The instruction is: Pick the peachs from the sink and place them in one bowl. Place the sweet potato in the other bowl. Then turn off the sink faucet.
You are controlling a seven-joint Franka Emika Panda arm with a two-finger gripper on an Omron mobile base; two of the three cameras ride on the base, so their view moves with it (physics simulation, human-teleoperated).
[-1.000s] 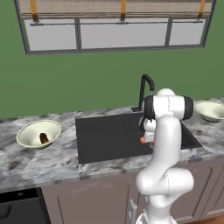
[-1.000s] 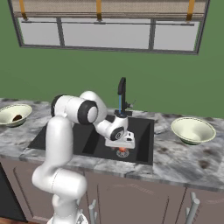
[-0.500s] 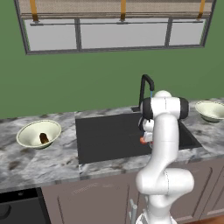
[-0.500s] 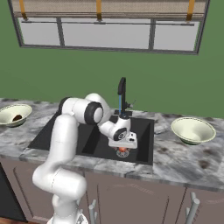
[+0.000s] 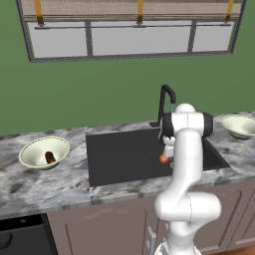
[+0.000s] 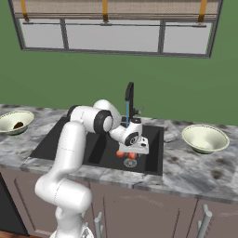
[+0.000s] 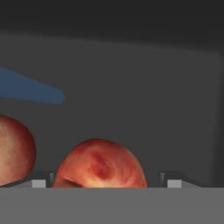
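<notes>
While gripper straddles peach on sink floor, jaws part-open, no grip evident. Second peach at 9 o'clock in hand view. Judged light, firm, round, wet-slippery; pinch across widest middle.

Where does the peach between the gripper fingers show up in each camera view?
Left base view: peach beside the arm, in the sink.
Right base view: peach under the gripper.
Hand view: peach, bottom centre.
Shared landmark: blue water stream.
</notes>
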